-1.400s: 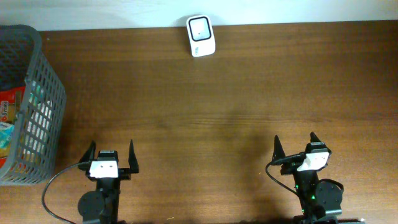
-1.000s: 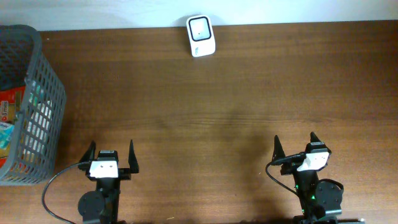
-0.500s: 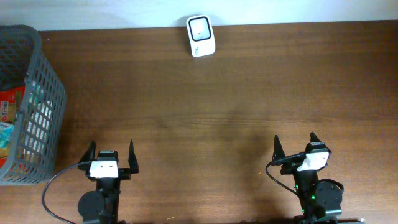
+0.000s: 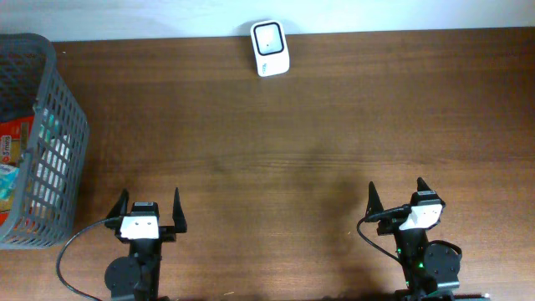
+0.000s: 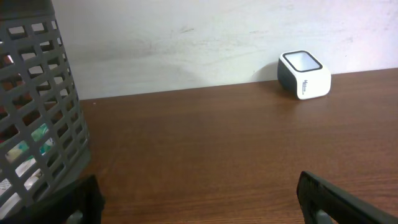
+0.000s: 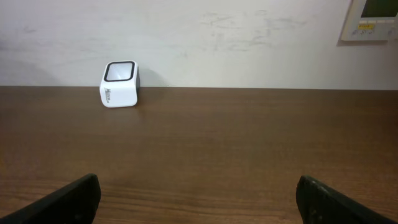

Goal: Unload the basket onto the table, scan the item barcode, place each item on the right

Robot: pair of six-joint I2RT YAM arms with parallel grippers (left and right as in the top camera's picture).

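Note:
A white barcode scanner with a dark window stands at the table's far edge; it also shows in the left wrist view and the right wrist view. Packaged items lie inside the grey basket at the far left, partly hidden by its mesh wall. My left gripper rests open near the front edge, just right of the basket, with nothing between its fingers. My right gripper stands open at the front right, also holding nothing.
The grey mesh basket wall fills the left side of the left wrist view. A pale wall runs behind the brown wooden table, with a small panel mounted on it at the right.

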